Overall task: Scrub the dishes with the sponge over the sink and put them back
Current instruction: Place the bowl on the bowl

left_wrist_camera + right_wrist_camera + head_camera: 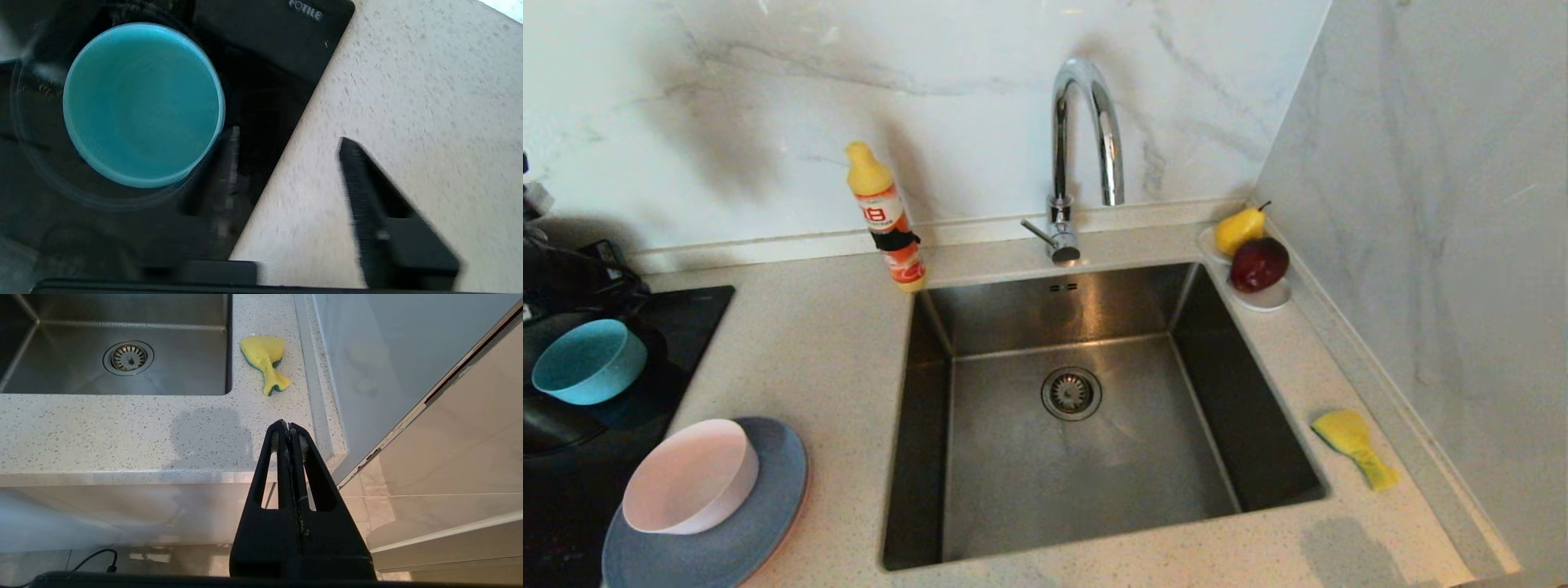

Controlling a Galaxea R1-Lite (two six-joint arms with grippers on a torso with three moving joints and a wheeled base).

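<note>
The teal bowl (587,361) (141,104) stands on the black cooktop (278,49) at the far left. My left gripper (289,138) hovers just beside it, open, with only bare counter between its fingers (361,183). A pale pink dish (690,478) sits on the grey-blue plate (756,523), and a salmon-pink plate's edge (799,506) shows beneath. The steel sink (980,457) (184,367) is in the middle. The yellow sponge (1352,445) (263,359) lies on the counter to its right. My right gripper (289,426) is shut and empty, parked by the counter's front edge.
A chrome tap (1086,147) rises behind the sink, with an orange soap bottle (886,216) to its left. A white dish with a pear and a red fruit (1254,253) sits at the back right corner. A marble wall (1421,245) closes the right side.
</note>
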